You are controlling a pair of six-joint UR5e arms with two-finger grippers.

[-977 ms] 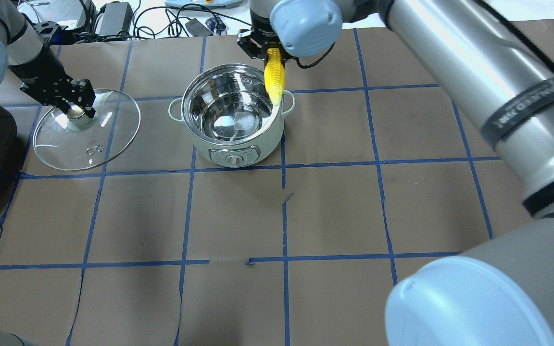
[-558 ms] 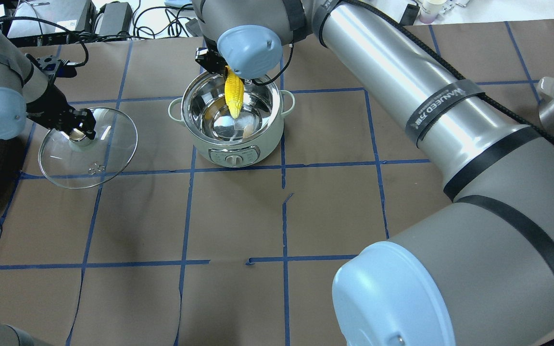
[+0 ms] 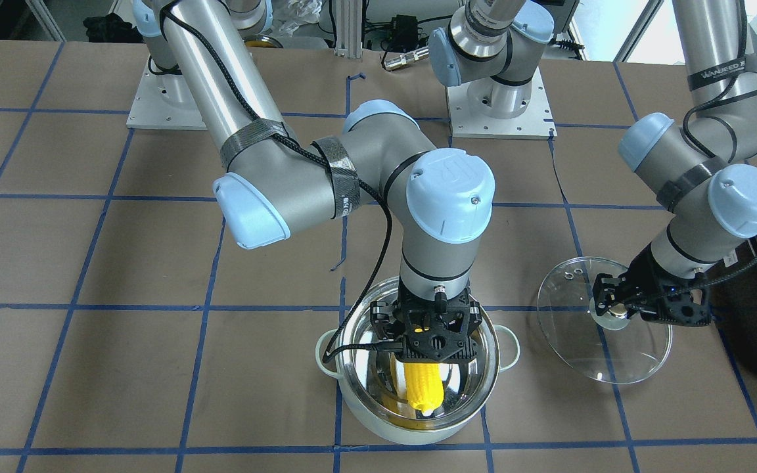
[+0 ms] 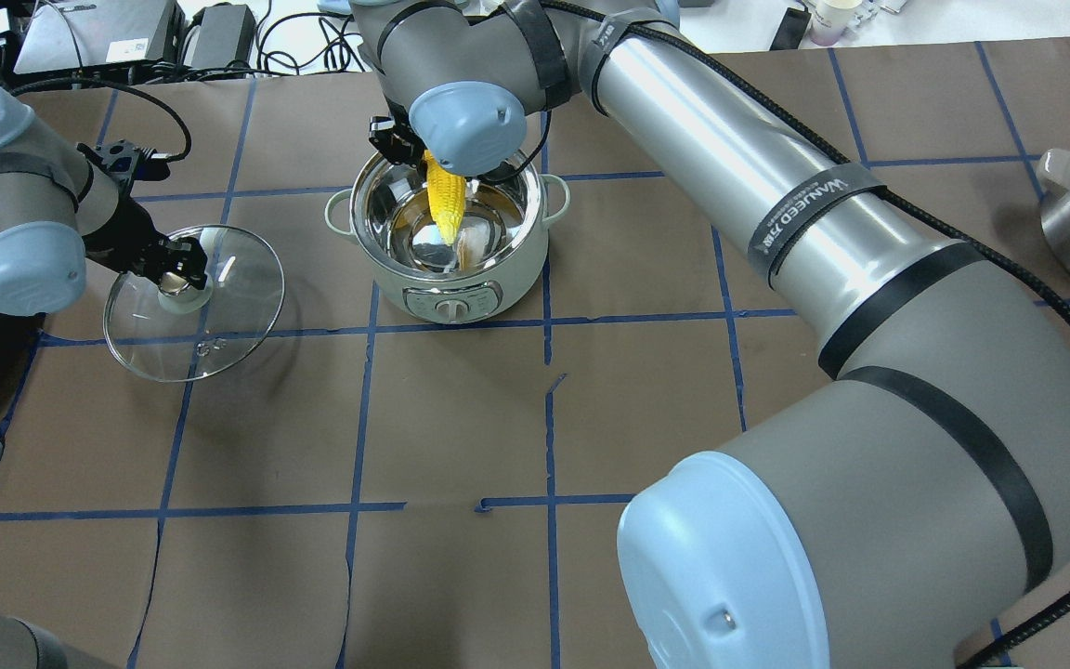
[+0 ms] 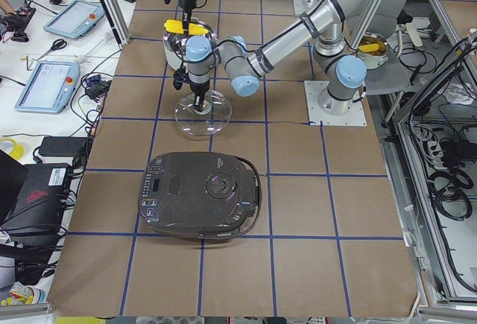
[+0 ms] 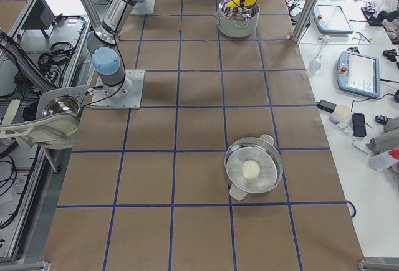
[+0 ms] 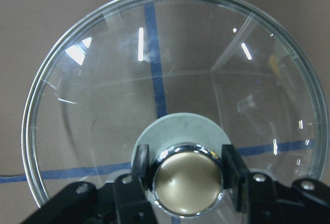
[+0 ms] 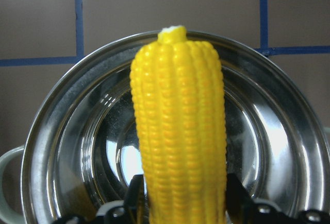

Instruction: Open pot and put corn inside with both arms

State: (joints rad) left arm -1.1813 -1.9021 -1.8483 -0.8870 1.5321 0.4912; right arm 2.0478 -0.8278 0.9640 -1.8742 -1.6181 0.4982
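The mint-green pot stands open at the table's far middle, its steel inside showing. My right gripper is opening to let go of the yellow corn, tip down over the middle of the pot, the tip below the rim; the right wrist view shows the corn in front of the pot's rim. My left gripper is shut on the metallic knob of the glass lid and holds the lid to the left of the pot, apart from it.
A black appliance sits at the table's left end, close to the lid. A steel pot with a white ball stands on the right side. Cables and boxes lie beyond the far edge.
My right arm has carried the corn from the pot's far right rim to over its middle and lowered it. My left arm has shifted the lid a little nearer and to the right.
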